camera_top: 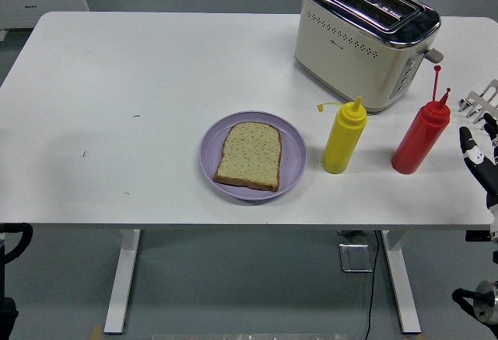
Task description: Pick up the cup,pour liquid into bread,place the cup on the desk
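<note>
On the white worktop stands a red squeeze bottle, upright, with a thin nozzle and a small cap on a strap; no label can be read on it. Near its left stands a yellow squeeze bottle. One bread slice lies on a purple plate. Behind is a cream toaster, its small logo unreadable. At the right edge, the right hand has its fingers spread, holding nothing, apart from the red bottle.

cut off by the right edge: black-and-white right robot hand, palm mostly out of frame, and metal wire rack, only its left prongs showing. too small to read: brand print on cream-and-chrome toaster.
</note>
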